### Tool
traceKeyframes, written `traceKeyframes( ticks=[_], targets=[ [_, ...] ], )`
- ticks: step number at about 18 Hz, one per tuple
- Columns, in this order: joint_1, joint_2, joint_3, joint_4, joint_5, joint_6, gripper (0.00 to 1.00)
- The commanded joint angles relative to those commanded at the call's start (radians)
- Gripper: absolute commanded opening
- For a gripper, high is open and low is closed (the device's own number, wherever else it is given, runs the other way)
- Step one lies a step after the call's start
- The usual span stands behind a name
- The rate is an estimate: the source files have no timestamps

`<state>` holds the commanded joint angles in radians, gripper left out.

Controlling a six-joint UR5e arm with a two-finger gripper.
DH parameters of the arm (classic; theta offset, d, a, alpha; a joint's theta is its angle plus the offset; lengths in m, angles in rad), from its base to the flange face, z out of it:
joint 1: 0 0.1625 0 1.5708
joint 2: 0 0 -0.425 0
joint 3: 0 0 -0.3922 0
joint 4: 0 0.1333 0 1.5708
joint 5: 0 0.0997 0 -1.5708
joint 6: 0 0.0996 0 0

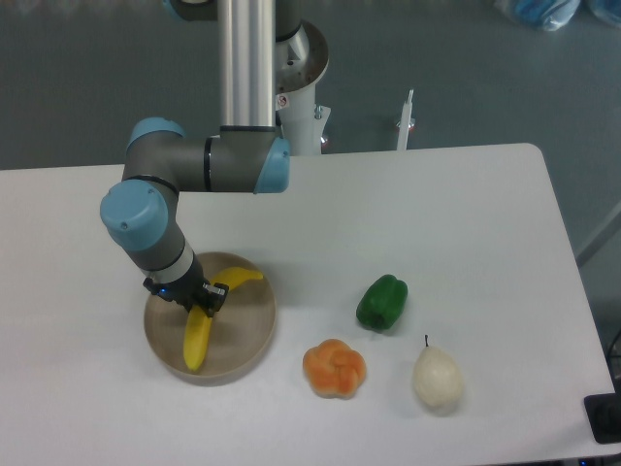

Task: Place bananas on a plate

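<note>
1. The white table (466,214) is carrying every object in view.
2. The UR5e arm (155,209) is reaching down over the left side of the table, wrist above the plate.
3. The plate (254,335), a round beige dish, is sitting near the front left edge.
4. The banana (197,345) is lying inside the plate, one end curving toward the rim at the back.
5. The gripper (199,299) is sitting at the banana's middle bend; whether the jaws are clamping it or parting cannot be told from this angle.
6. Judgement: the placing step is finishing; the next move is calling for full jaw release and a straight vertical retreat.
7. The green bell pepper (382,302), orange pumpkin (334,368) and pale pear (437,379) are lying to the right, well apart from the plate.
</note>
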<state>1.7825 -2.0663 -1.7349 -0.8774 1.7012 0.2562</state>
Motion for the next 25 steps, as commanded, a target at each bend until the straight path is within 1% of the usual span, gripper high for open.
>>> traceKeyframes(
  ticks=[6, 7, 8, 9, 11, 12, 13, 14, 15, 16, 19, 22, 25],
  targets=[
    [-0.006, -0.003, -0.003, 0.002, 0.0, 0.005, 0.34],
    [-0.006, -0.002, -0.003, 0.002, 0.0, 0.006, 0.36],
    [-0.006, -0.002, -0.005, 0.0, 0.0, 0.005, 0.43],
    [-0.006, -0.002, -0.005, 0.002, 0.0, 0.005, 0.48],
    [-0.006, 0.001, -0.003, 0.0, 0.002, 0.006, 0.73],
    [-0.005, 0.005, 0.0, -0.002, 0.003, 0.008, 0.79],
    [-0.003, 0.011, 0.0, 0.0, 0.011, 0.008, 0.91],
    [-0.003, 0.014, 0.008, 0.0, 0.021, 0.009, 0.97],
    [0.0, 0.015, 0.012, -0.002, 0.032, 0.009, 1.0],
    [0.009, 0.024, 0.014, -0.002, 0.037, 0.009, 1.0],
    [0.063, 0.084, 0.012, -0.003, 0.035, 0.011, 1.0],
    [0.101, 0.098, 0.023, 0.0, 0.038, 0.029, 1.0],
    [0.162, 0.117, 0.035, 0.0, 0.041, 0.13, 1.0]
  ],
)
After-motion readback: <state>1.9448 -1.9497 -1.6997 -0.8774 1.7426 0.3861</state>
